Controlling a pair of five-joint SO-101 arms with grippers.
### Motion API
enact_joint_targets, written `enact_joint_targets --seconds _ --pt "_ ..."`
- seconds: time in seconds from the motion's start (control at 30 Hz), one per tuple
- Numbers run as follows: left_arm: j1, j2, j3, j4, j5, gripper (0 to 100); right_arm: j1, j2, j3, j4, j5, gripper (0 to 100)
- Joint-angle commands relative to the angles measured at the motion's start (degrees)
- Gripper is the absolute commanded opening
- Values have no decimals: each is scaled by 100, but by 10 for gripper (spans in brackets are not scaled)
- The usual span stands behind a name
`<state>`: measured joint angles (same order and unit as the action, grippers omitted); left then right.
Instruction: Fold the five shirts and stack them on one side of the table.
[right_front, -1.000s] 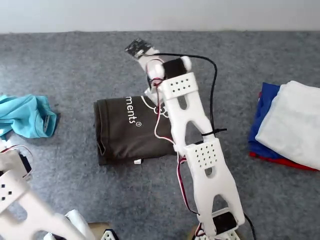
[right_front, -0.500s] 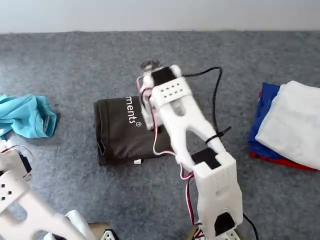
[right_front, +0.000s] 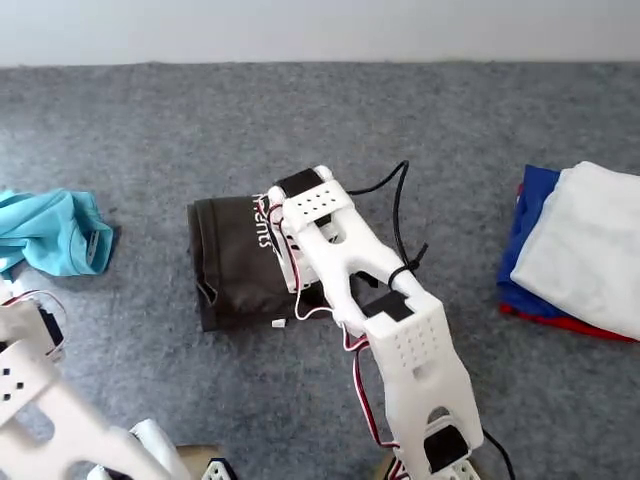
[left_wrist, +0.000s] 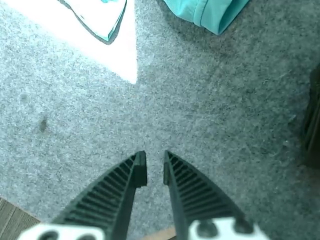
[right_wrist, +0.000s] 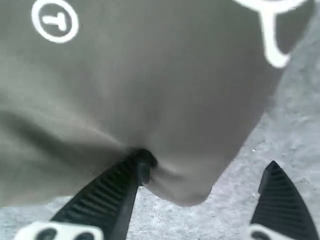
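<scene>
A dark olive folded shirt (right_front: 232, 268) with white print lies mid-table. My right arm (right_front: 345, 260) bends down over its right part. In the right wrist view my right gripper (right_wrist: 207, 164) is open wide. One finger (right_wrist: 125, 182) presses into the shirt's (right_wrist: 150, 75) edge, the other hangs over bare carpet. A crumpled teal shirt (right_front: 50, 232) lies at the left edge. My left gripper (left_wrist: 155, 165) hovers over carpet near the teal shirt (left_wrist: 210, 12), empty, with a narrow slit between its fingers. At the right sits a stack with a white shirt (right_front: 590, 250) over blue (right_front: 525, 225) and red (right_front: 560, 322) ones.
Grey carpet (right_front: 150, 130) covers the table, with a pale wall along the far edge. My left arm's body (right_front: 30, 400) fills the near left corner. A bright sunlit patch (left_wrist: 75, 35) lies on the carpet in the left wrist view.
My right arm has drawn back from the olive shirt's far edge and dropped low onto the shirt. The shirt, the stack and the left arm have stayed put.
</scene>
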<state>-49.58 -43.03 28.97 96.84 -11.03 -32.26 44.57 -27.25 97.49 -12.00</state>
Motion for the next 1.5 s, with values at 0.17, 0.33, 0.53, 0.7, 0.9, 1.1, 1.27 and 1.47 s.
enact_joint_targets --seconds 0.17,0.33,0.53,0.7,0.9,1.1,1.27,1.47 --pt "18 -79 -31 -44 26 72 84 295 88 4 387 207" --pt "18 -79 -31 -35 26 72 110 286 88 145 1521 27" --pt "18 -79 -31 -44 26 72 602 145 149 558 1960 11" --pt "18 -79 -31 -26 9 72 998 -910 791 558 3015 10" --pt "18 -79 -31 -53 0 72 2079 -1815 1178 523 5486 10" --pt "18 -79 -31 -53 -9 72 3029 -1640 457 -277 8105 10" --pt "18 -79 -31 -44 -9 72 3011 -1270 -457 -1235 8202 15" --pt "18 -62 -31 -44 -9 72 2668 -1182 -941 -523 6910 50"
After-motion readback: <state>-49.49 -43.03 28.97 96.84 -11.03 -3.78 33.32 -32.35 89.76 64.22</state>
